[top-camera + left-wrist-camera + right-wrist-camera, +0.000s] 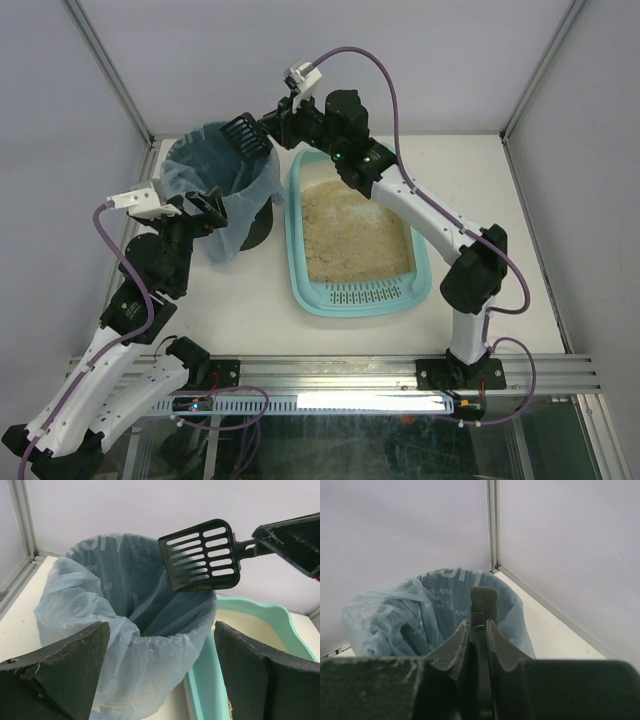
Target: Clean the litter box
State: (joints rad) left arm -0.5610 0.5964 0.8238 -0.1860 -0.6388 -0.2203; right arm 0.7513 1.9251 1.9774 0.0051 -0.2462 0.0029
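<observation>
**Scoop tipped over the bin and looking empty**

Nearest the arm bases lies one light teal rectangular plastic litter box [296, 250]. It sits on the white surface [480, 170], below and behind the right tool, on the side away from the left tool. Its single slotted grate [365, 293] is at the near end, and beige sandy litter [350, 235] fills the rest. Any clumps in it are too small to make out.

Further out, the left tool [160, 630] has its jaws wide apart and grips nothing. The draped edge of one bluish translucent plastic bag [125, 605] hangs between and just ahead of them. That bag lines one round dark bin [256, 228], which stands directly ahead of the left tool and beneath the right tool.

Farthest out, the right tool [478, 630] is clamped tight on the handle of one black slotted plastic scoop [200, 555]. It holds the scoop's head beyond its fingertips, over the bin's mouth and turned on edge. Light shows through the slots, and nothing is visible on the blade.

The step in hand looks like the dump into the bin, and it appears finished. The next move would call for lifting the scoop clear of the bag's rim and swinging it back over the litter box. The blade would then need levelling before it enters the litter at a shallow angle. The left tool seems placed to steady the bin.

Count: two tools, one scoop, one bin, one bag, one litter box, one grate.
</observation>
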